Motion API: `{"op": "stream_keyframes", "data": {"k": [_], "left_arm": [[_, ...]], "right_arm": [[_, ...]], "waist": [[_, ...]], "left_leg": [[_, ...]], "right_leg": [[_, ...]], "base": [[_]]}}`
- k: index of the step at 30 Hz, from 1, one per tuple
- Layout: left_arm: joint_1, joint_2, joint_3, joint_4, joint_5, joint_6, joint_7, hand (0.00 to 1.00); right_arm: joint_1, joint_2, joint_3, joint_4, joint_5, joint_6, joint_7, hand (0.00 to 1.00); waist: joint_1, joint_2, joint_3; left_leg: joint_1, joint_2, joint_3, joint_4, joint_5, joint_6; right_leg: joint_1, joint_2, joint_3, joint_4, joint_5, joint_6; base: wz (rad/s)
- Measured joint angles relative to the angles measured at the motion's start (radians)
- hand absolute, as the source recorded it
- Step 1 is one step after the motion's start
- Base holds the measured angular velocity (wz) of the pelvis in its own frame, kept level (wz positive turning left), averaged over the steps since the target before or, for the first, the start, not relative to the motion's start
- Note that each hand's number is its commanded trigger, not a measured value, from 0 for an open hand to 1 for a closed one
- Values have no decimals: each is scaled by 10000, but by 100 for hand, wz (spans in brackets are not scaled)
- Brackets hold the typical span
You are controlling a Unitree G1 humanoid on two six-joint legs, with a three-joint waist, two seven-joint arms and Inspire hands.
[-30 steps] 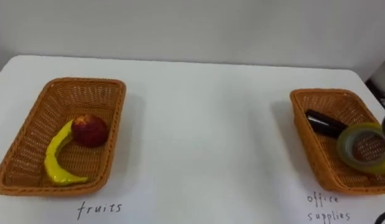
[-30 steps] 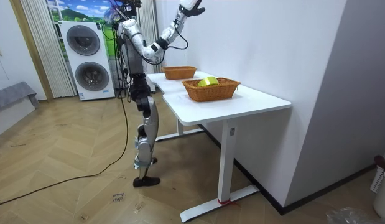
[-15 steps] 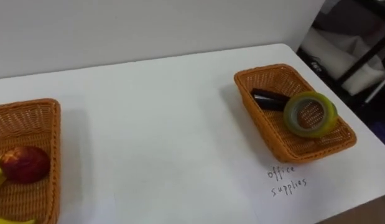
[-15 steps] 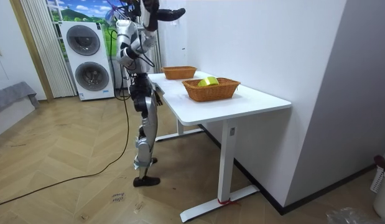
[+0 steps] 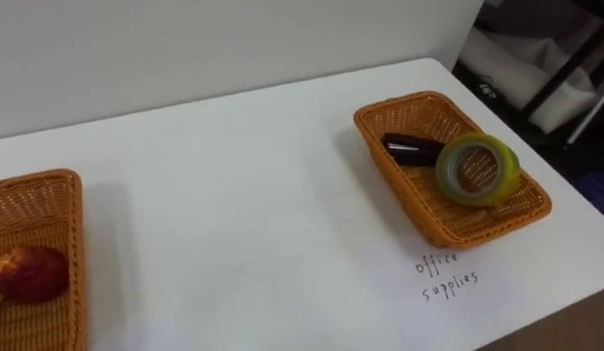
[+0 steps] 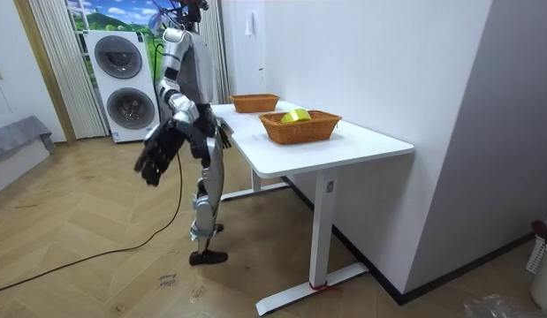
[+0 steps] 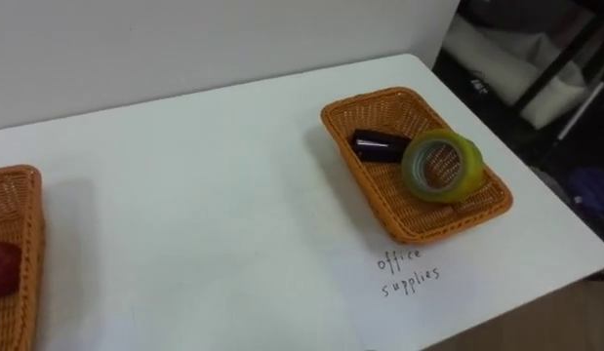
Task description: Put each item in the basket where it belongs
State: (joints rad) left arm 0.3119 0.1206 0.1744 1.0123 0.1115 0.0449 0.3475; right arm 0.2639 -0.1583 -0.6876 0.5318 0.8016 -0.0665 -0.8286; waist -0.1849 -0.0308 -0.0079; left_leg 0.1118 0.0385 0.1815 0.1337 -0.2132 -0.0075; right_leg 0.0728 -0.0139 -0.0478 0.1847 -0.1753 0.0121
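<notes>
Handwritten "office supplies" on the table before the basket.

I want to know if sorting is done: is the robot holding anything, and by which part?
Nothing that shows: the right hand hangs open and empty at its side; the tape lies in its basket.

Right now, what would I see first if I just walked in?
Probably the yellow-green tape roll, tilted next to a black item in the wicker basket at the right of the white table. At the far left, a red apple sits in a second basket.
</notes>
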Motion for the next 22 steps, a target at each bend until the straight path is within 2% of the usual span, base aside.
{"op": "stream_keyframes", "data": {"k": [2, 6, 8, 9, 10, 11, 13, 16, 20, 22], "left_arm": [[-4, -14, 39, -39, -2, -7, -124, 0], [-5, -102, 286, -30, 107, -24, -447, 0], [1, -195, 472, -6, 333, -25, -643, 0], [5, -226, 589, 110, 424, -14, -725, 0], [22, -212, 611, 242, 671, 28, -775, 0], [54, -207, 613, 250, 854, 94, -785, 0], [62, -185, 526, 260, 991, 290, -793, 0], [-65, -141, 386, 411, 1015, 433, -791, 0], [-84, -197, 250, 705, 996, 458, -788, 0], [-125, -201, -114, 711, 1008, 605, -754, 0]], "right_arm": [[-23, 126, 327, 1252, 52, 11, 217, 0], [22, 200, 1118, 4342, 237, 108, 1296, 0], [32, 216, 1458, 5471, 0, 267, 2035, 0], [-9, 235, 1729, 6174, -401, 465, 2571, 0], [24, 274, 2208, 6536, -936, 785, 3110, 0], [50, 285, 2518, 6646, -1278, 918, 3371, 0], [13, 289, 4107, 6739, -2843, 1245, 4333, 0], [-510, 286, 5314, 6794, -4937, 1330, 5405, 0], [-1174, 362, 5989, 6702, -6038, 1284, 6173, 0], [-1474, 361, 6675, 6623, -6475, 1318, 6504, 0]], "waist": [[64, 101, 18], [204, 48, -9], [290, 20, -2], [359, -13, -5], [576, -44, -5], [654, -53, 3], [1110, -79, 28], [1523, -135, 55], [1793, -94, 47], [1961, -38, 54]], "left_leg": [[-3, -38, -59, 20, 7, 0], [78, -97, -241, 132, 18, -11], [79, -130, -349, 176, 16, -8], [90, -146, -402, 180, 16, -7], [144, -149, -439, 182, 13, -3], [162, -150, -438, 186, 12, -2], [174, -158, -413, 185, -1, 12], [188, -162, -461, 205, -28, 38], [247, -169, -545, 201, -52, 38], [297, -165, -644, 191, -78, 22]], "right_leg": [[33, -31, -46, 1, -63, -30], [200, -89, -82, 28, -265, -45], [276, -107, -106, -1, -285, -33], [301, -114, -101, -6, -294, -31], [319, -121, -123, 0, -301, -35], [318, -123, -135, -21, -301, -35], [303, -130, -103, -163, -301, -21], [319, -126, -135, -176, -289, -10], [556, -131, -296, -326, -258, -3], [643, -126, -402, -341, -257, -5]], "base": [[10], [14], [15], [6], [0], [-7], [-3], [4], [13], [11]]}}
